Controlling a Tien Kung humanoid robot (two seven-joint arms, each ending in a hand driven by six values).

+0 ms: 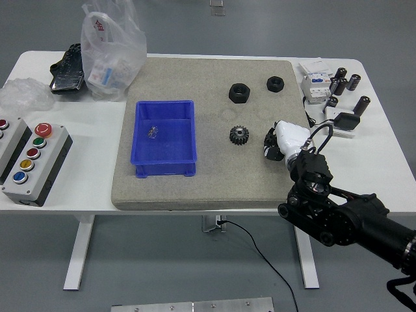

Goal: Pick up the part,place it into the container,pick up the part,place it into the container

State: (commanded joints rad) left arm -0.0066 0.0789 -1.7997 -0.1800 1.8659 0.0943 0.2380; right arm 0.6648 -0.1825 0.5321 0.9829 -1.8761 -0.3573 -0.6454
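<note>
fingers of the right hand [286, 140] are pointing toward the middle of the mat, bunched over something dark near the gear, but whether they are gripping it or only resting beside it is impossible to tell from this view. just beside the hand, the toothed gear [239, 135] is lying flat on the grey mat [208, 175], its bore axis pointing straight up; being round, it has no long side. two black nuts [238, 93] are sitting further back. the blue container [165, 138] is waiting well to the left, open side up. a sideways brush from the hand would likely be sliding the gear away.
</note>
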